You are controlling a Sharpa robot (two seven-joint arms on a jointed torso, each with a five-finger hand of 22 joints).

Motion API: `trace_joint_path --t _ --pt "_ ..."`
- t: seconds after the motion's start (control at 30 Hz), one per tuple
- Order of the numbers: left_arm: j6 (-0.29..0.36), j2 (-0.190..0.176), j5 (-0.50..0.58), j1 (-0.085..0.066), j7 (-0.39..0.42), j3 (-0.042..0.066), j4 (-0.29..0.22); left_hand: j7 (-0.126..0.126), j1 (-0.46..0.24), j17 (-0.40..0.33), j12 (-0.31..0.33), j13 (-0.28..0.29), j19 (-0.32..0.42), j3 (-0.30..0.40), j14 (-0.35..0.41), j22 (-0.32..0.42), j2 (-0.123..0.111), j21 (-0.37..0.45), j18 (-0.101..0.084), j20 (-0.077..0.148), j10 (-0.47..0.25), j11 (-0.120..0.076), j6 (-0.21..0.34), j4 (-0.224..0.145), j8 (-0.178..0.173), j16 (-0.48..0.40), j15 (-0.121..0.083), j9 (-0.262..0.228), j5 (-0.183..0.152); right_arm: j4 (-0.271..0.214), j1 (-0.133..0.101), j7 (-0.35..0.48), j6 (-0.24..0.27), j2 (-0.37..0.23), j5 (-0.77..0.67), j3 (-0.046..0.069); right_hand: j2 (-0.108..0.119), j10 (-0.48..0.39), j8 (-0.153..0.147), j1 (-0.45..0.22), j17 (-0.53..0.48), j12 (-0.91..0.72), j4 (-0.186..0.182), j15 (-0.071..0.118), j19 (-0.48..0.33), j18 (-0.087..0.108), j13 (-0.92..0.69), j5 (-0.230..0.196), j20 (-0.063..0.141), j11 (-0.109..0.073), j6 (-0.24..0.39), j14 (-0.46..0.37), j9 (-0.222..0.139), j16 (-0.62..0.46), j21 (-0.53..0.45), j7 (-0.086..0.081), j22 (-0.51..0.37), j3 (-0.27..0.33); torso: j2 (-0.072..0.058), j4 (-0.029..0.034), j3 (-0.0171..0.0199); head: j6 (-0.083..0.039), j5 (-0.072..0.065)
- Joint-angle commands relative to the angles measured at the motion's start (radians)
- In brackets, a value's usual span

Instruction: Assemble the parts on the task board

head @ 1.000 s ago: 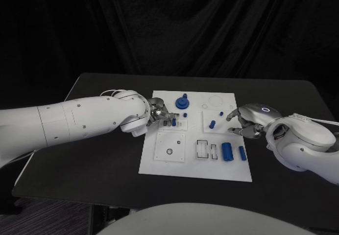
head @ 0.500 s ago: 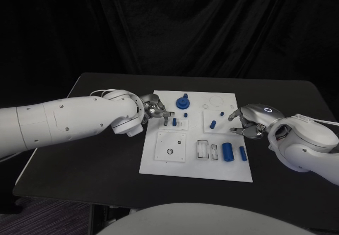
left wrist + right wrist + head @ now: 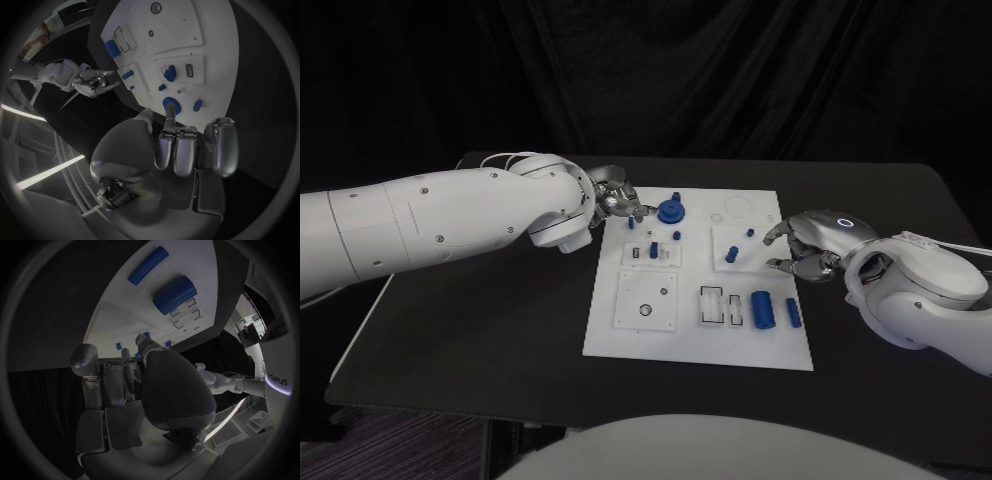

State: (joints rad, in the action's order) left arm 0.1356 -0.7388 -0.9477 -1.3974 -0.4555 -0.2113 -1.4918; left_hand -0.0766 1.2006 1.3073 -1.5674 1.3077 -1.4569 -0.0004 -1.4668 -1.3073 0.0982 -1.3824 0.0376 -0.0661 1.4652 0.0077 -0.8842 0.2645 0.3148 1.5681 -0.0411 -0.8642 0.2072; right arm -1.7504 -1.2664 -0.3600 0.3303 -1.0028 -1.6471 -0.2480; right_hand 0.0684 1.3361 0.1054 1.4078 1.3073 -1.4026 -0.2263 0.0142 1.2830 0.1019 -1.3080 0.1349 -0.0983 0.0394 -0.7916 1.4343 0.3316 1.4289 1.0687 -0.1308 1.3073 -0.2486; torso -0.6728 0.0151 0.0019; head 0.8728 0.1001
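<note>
— Where did your left hand (image 3: pixel 615 196) sit?
— At the task board (image 3: pixel 701 335)'s far left corner, fingers curled in, holding nothing.
— And your right hand (image 3: pixel 798 250)?
— Beside the board's right edge, fingers bent, empty; blue parts (image 3: pixel 763 308) lay near it.

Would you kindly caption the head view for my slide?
Two hands flank the white task board: left hand near the blue round part, right hand at its right edge.

Two glossy white arms are seen, each ended by a silver robot hand; the right robot hand (image 3: pixel 808 245) bears a blue ring light, the left robot hand (image 3: pixel 615 196) thin cables.
</note>
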Motion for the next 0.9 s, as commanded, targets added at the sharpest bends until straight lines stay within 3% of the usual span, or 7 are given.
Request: trace_joint_path --t 0.03,0.2,0.43,0.83,0.9 --pt "-0.1 0.021 -0.006 -0.003 -0.016 0.001 0.029 0.0 0.003 0.263 -0.003 0.263 -0.003 -0.001 -0.104 -0.197 0.0 0.004 0.012 0.001 0.106 -0.002 0.001 0.012 0.007 0.003 -0.006 -0.002 -0.033 0.001 0.001 -0.01 0.022 -0.002 -0.004 0.0 -0.005 -0.003 -0.006 -0.003 0.067 0.003 -0.005 -0.001 -0.002 0.007 -0.034 0.007 0.0 0.001 -0.008 -0.004 -0.001 -0.001 -0.002 0.001 0.118 -0.003 0.0 -0.0035 0.0022 0.0 -0.004" --pt "-0.14 0.062 -0.006 -0.003 -0.029 0.001 0.077 -0.001 -0.004 0.263 -0.003 0.263 0.005 -0.005 -0.104 -0.192 0.001 0.019 0.015 0.0 0.106 -0.001 0.0 0.017 0.009 0.003 -0.005 -0.002 -0.041 0.001 0.001 -0.007 0.025 -0.001 -0.004 0.0 -0.006 -0.004 -0.006 -0.003 0.067 0.003 -0.006 -0.001 -0.003 0.008 -0.034 0.01 0.0 0.001 -0.01 -0.004 -0.002 -0.001 -0.004 0.001 0.118 -0.003 -0.003 -0.0002 -0.0011 0.0 -0.011" --pt "-0.182 0.114 -0.007 0.001 -0.04 0.001 0.125 0.0 -0.02 0.263 -0.003 0.263 0.004 -0.014 -0.104 -0.194 0.005 0.016 0.014 -0.001 0.106 -0.001 -0.008 0.021 0.016 0.003 -0.004 -0.003 -0.069 0.0 0.001 0.001 0.046 -0.004 -0.004 0.001 -0.007 -0.001 -0.006 -0.003 0.071 0.001 -0.006 -0.001 0.0 0.007 -0.037 0.012 0.0 0.001 -0.011 -0.001 -0.002 0.002 0.0 0.002 0.119 -0.004 -0.002 -0.0007 -0.0008 0.0 -0.01" --pt "-0.217 0.134 -0.007 0.006 -0.085 0.001 0.144 0.003 -0.031 0.263 -0.003 0.263 0.0 -0.023 -0.104 -0.196 0.007 0.012 0.013 0.002 0.106 -0.004 -0.016 0.018 0.013 0.003 -0.007 0.003 -0.078 -0.007 0.001 0.002 0.063 -0.022 -0.004 0.001 -0.007 0.002 -0.005 -0.004 0.073 -0.001 -0.007 -0.001 0.003 0.006 -0.039 0.013 0.0 0.001 -0.012 0.001 -0.003 0.004 0.005 0.001 0.12 -0.003 -0.002 -0.0004 -0.0008 0.0 -0.005" --pt "-0.224 0.134 -0.007 0.006 -0.095 0.001 0.144 0.003 -0.03 0.263 -0.003 0.263 0.0 -0.023 -0.104 -0.196 0.007 0.013 0.013 0.002 0.106 -0.004 -0.014 0.016 0.009 0.003 -0.007 0.006 -0.075 -0.008 0.001 0.002 0.064 -0.022 -0.004 0.001 -0.007 0.002 -0.005 -0.004 0.073 -0.001 -0.007 -0.001 0.003 0.006 -0.039 0.013 0.0 0.001 -0.012 0.001 -0.003 0.004 0.005 0.001 0.12 -0.003 -0.006 -0.0025 -0.0025 0.0 -0.003"
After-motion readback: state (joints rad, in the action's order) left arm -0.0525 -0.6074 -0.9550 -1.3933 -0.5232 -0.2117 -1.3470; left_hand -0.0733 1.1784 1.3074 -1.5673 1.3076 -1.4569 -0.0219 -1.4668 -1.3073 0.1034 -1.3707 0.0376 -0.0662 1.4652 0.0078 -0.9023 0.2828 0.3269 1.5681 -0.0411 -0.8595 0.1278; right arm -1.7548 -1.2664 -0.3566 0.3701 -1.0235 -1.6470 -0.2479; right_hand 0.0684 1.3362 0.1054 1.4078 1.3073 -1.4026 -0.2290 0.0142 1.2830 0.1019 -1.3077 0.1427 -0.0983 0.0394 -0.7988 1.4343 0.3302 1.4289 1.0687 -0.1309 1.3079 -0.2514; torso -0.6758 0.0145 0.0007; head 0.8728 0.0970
